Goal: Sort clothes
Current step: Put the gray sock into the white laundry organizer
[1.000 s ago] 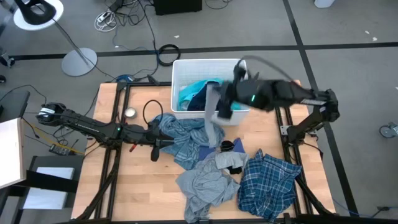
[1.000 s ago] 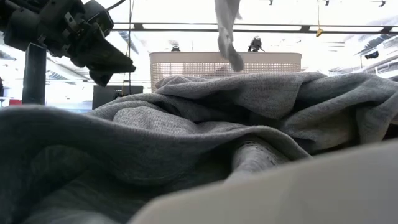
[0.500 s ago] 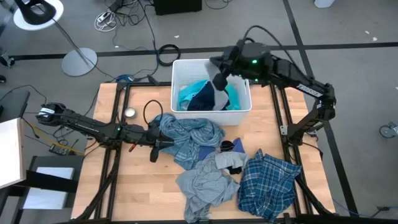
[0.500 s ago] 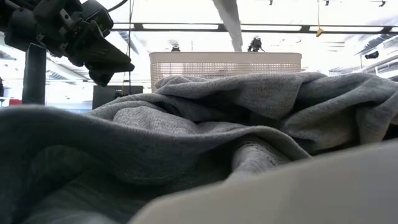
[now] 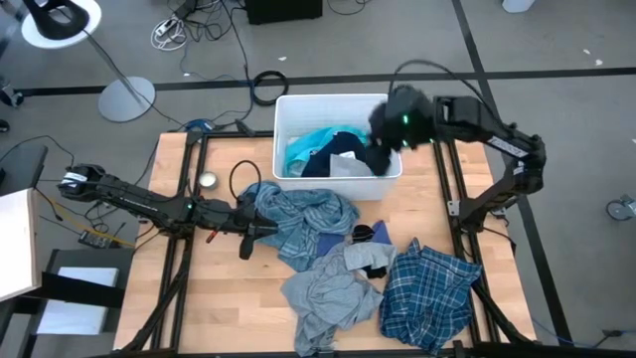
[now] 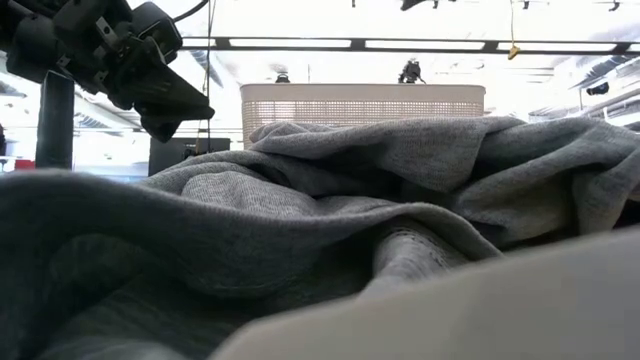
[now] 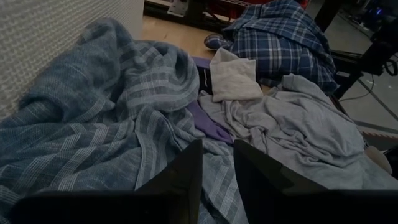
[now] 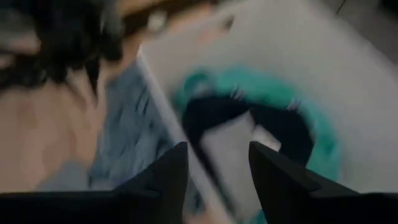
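The white bin [image 5: 284, 111] at the table's far edge holds a turquoise garment [image 5: 306, 145], a navy one [image 5: 324, 159] and a pale grey piece [image 5: 350, 165]. My right gripper [image 5: 379, 149] hangs open over the bin's right half, with nothing between its fingers [image 8: 217, 177]. On the table lie a blue striped shirt [image 5: 298, 217], a grey garment [image 5: 326, 293], a plaid shirt [image 5: 429, 290] and small dark and pale pieces [image 5: 370, 249]. My left gripper [image 5: 246, 239] hovers open at the striped shirt's left edge [image 7: 112, 124], above the table [image 6: 175, 108].
A small silver round thing [image 5: 208, 180] lies on the table left of the bin, and a black cable loop on the floor beyond the table's far edge. Bare wood [image 5: 224, 298] shows at the near left. The bin's mesh wall [image 6: 360, 100] rises behind the grey heap [image 6: 350, 200].
My right gripper has carried a hanging grey garment from in front of the bin toward the far edge, over the bin, and let it go. The garment now lies in the bin. The gripper then shifted toward the bin's right side.
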Robot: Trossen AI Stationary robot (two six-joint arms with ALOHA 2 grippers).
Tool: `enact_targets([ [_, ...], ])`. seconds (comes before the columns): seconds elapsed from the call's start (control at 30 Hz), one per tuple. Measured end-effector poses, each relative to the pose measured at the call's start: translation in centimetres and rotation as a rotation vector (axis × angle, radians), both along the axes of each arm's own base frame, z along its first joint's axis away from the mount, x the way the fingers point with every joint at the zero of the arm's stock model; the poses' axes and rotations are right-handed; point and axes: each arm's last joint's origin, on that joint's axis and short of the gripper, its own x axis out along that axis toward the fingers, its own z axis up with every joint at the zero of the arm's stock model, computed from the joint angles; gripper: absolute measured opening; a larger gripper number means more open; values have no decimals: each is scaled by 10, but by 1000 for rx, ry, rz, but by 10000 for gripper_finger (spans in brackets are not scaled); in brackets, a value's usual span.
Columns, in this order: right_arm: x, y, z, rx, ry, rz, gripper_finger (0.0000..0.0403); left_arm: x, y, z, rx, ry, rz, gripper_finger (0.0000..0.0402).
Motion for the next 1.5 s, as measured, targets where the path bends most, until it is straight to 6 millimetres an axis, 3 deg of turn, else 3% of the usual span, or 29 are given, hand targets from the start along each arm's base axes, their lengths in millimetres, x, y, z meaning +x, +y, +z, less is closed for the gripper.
enact_targets([
  [0.13,-5,45,-17,-46,117,7,180,0,0,0,-6,-1,2,96],
  [0.23,-4,82,-41,-65,173,53,177,0,0,1,-9,-9,2,96],
  [0.4,-3,132,-102,-48,269,85,174,0,0,1,-12,-10,4,96],
  [0.57,-3,161,-172,17,308,140,173,0,0,1,-28,-9,9,96],
  [0.77,-13,169,-234,42,371,252,164,0,0,1,-28,-10,10,96],
  [1.03,-14,165,-277,95,264,320,152,0,0,1,-28,-11,13,96],
  [1.2,-11,158,-283,97,222,300,126,0,1,1,-23,-11,24,96],
  [1.4,-5,149,-280,70,213,275,14,0,1,1,-23,-11,24,96],
  [1.5,2,148,-267,47,198,286,9,0,1,1,-23,-11,24,96],
])
